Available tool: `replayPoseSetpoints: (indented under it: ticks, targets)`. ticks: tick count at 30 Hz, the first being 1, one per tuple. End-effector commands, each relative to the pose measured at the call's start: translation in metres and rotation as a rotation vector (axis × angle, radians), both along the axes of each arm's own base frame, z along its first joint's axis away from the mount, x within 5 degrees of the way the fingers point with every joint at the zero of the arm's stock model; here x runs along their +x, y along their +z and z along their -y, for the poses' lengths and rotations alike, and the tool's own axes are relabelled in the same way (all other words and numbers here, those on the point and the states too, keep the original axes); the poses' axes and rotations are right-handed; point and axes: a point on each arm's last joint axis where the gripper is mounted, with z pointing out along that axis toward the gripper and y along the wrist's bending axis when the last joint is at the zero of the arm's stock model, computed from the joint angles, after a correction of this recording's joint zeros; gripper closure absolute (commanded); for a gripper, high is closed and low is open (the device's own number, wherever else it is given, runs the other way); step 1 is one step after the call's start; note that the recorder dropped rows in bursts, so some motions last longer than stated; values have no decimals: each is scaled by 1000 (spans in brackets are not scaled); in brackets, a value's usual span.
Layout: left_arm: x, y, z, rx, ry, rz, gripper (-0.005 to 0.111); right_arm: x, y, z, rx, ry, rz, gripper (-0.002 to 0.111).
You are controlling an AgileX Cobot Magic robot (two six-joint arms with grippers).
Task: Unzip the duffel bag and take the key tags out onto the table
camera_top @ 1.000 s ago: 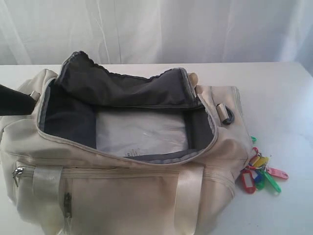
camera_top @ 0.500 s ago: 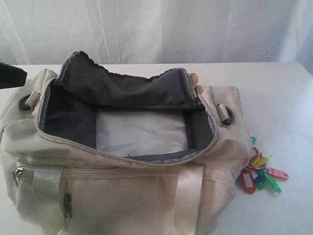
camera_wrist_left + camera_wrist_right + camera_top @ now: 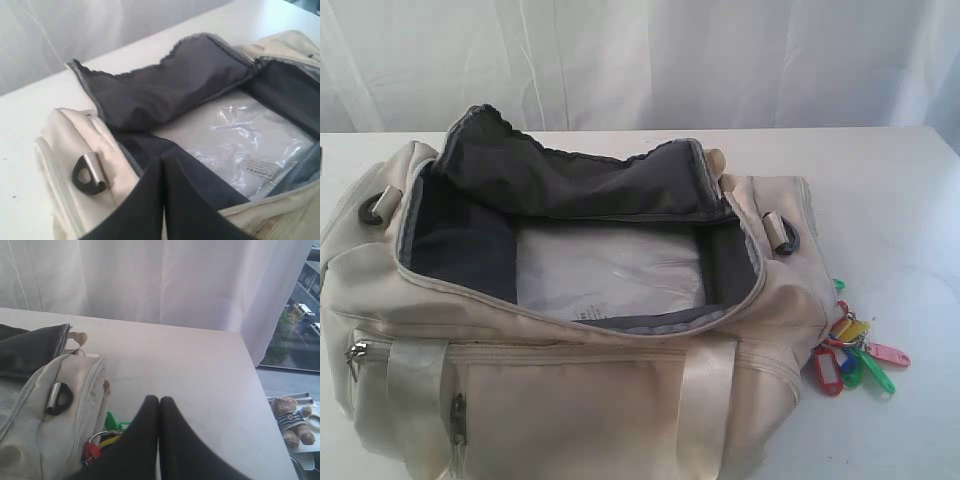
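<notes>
The cream duffel bag (image 3: pixel 570 390) lies unzipped on the white table (image 3: pixel 900 200), its dark grey flap folded back over a clear plastic packet (image 3: pixel 610 270). The key tags (image 3: pixel 855 355) rest on the table beside the bag's right end, their ring and red, green and yellow tags showing in the right wrist view (image 3: pixel 102 437). My right gripper (image 3: pixel 159 402) hangs shut and empty above the table next to them. My left gripper (image 3: pixel 162 162) is shut and empty over the bag's (image 3: pixel 65 145) left end. Neither gripper shows in the exterior view.
A white curtain (image 3: pixel 640 60) hangs behind the table. Dark metal rings (image 3: pixel 785 232) sit at both ends of the bag. Off the table's right side, a teddy bear (image 3: pixel 292 420) lies on a tray.
The left arm, visible at the exterior view's left edge earlier, has drawn back out of that view. The bag and the key tags have not moved.
</notes>
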Motion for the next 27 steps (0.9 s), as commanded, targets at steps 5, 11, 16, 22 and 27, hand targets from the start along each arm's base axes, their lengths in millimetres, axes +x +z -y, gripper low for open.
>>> replayPoseSetpoints:
  ticks: [5,11,16,22,27]
  targets:
    - [-59,-65,-16,-41,152,186,107,-1,-1,-2,7,23,5,108]
    - [-76,-124,-18,-34,156,142,107,-1,-1,-2,7,23,5,108]
    - [-82,-177,-18,-19,157,51,107,-1,-1,-2,7,23,5,108]
    - [-86,-173,-19,-21,151,133,107,-1,-1,-2,6,23,-2,108]
    - [-86,-173,-19,-21,152,135,107,-1,-1,-2,6,23,-2,108]
